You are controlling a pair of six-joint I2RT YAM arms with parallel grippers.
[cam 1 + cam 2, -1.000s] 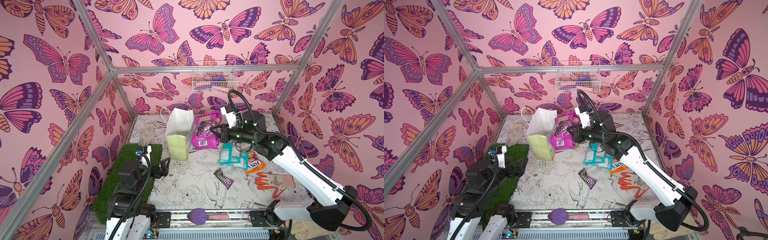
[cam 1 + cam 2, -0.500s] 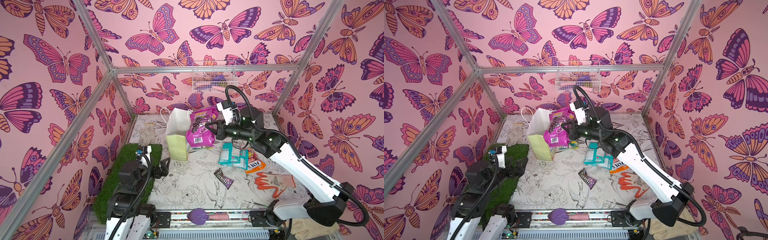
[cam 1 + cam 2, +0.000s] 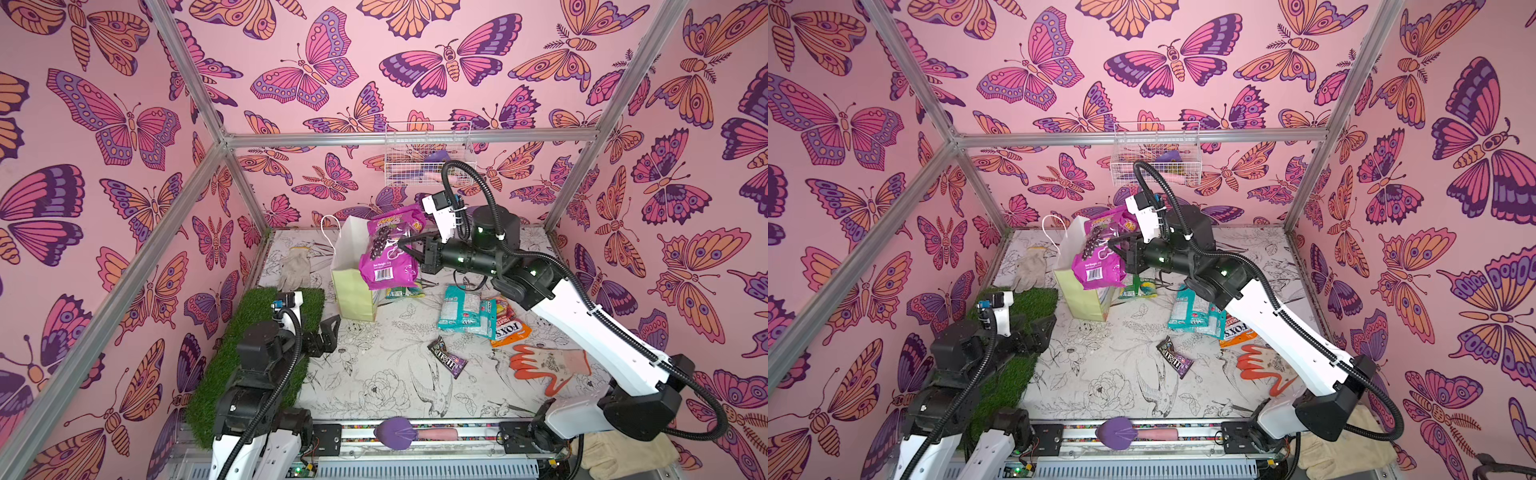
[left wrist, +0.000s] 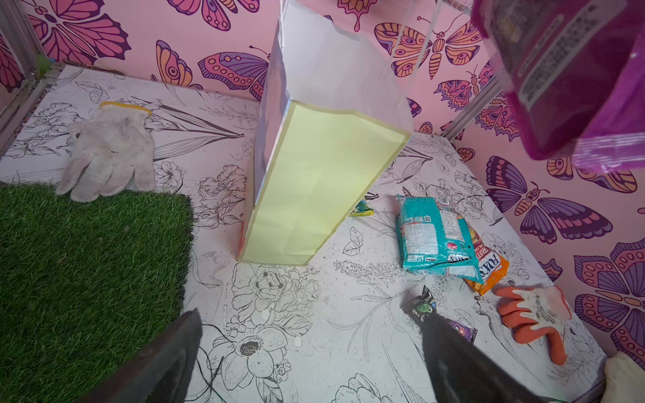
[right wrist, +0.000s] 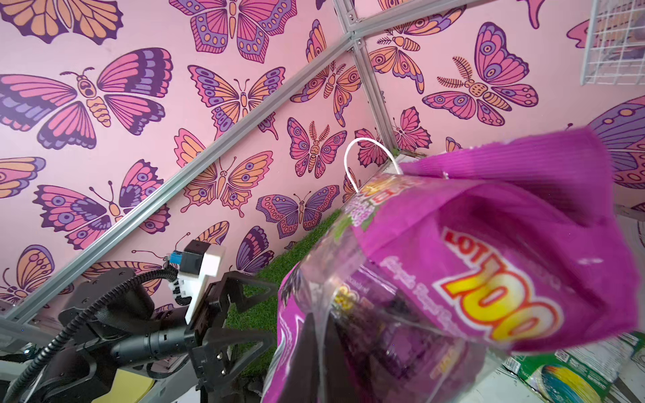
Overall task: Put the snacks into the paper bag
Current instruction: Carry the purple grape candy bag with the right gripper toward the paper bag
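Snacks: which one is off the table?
The purple grape pouch, pinched in the right claw by the paper bag; the rest lie on the table.

My right hand (image 3: 405, 248) is partly lost behind the purple grape pouch (image 3: 388, 253), which also masks part of the paper bag (image 3: 353, 291) mouth beyond it; below my hand, a green packet (image 3: 400, 292) shows only an edge.

Purple pouch (image 3: 388, 257), bag (image 4: 324, 181) pale yellow-green-fronted

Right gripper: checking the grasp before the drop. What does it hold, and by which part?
The right gripper pinches the purple grape pouch at the middle of its side edge nearest the arm.
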